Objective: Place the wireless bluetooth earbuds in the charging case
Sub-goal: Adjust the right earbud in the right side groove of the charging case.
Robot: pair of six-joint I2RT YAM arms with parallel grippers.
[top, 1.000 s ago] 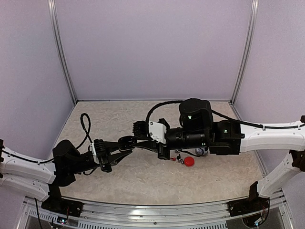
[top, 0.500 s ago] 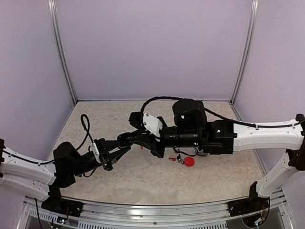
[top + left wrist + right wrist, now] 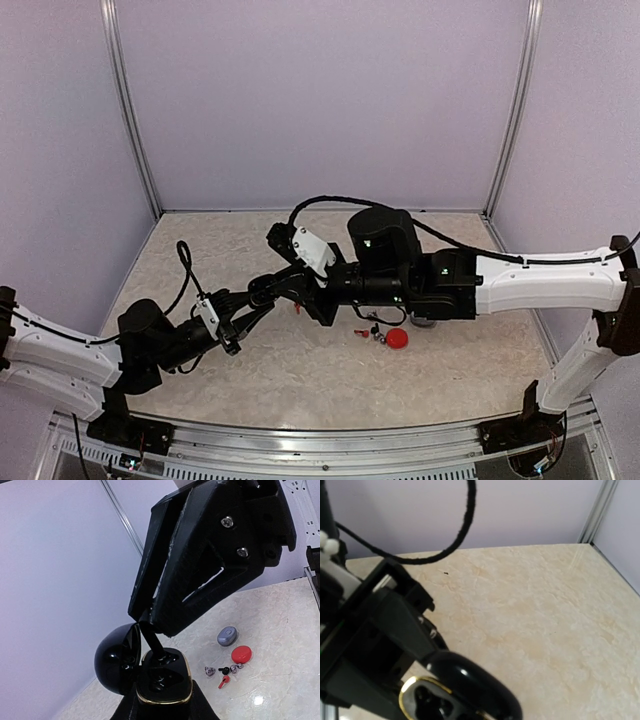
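Step in hand: seating black bud (image 3: 154,642) in black case (image 3: 165,682).
- Left gripper (image 3: 164,702): clamped on case, held above table (image 3: 280,630); lid (image 3: 115,662) swung open to one side.
- Right gripper (image 3: 147,617): pinched on bud stem from above; bud's lower end at case well, full seating cannot tell.
- Loose on table, well apart from black case: silver buds (image 3: 209,670), second black bud (image 3: 226,670), red bud (image 3: 223,681); near them grey case (image 3: 227,635), red case (image 3: 241,654).

Next move, judged: push bud straight down into well, let go only once flush; a tilted bud may jam.
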